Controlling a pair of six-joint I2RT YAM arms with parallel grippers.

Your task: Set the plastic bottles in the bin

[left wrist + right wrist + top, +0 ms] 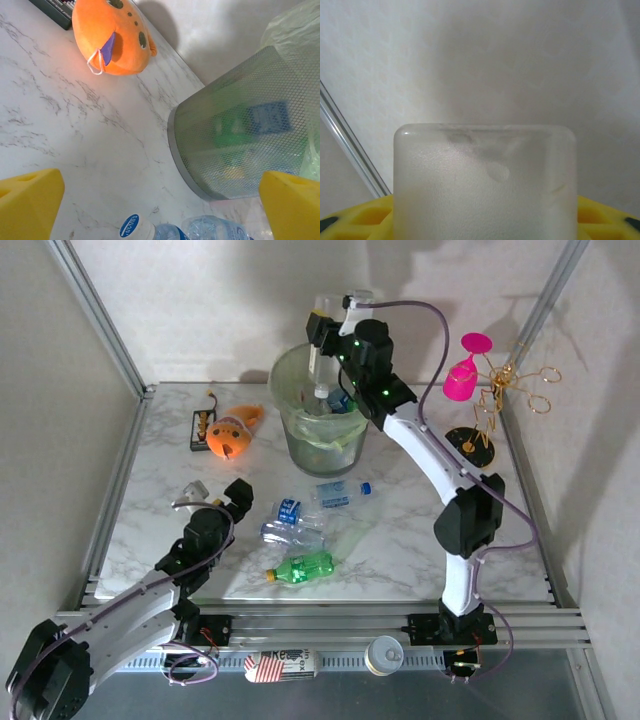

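Lab cell: aluminium frame (100,315), white walls (200,300)

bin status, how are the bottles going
Left gripper open, empty. Right gripper shut on clear bottle over bin. Green bottle, clear bottles left on table.

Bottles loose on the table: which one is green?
The green bottle with the yellow-orange cap, lying nearest the near edge of the table. The clear bottles beyond it carry blue labels.

The right fingers (322,335) hold a clear bottle (319,365) above the bin (290,445).
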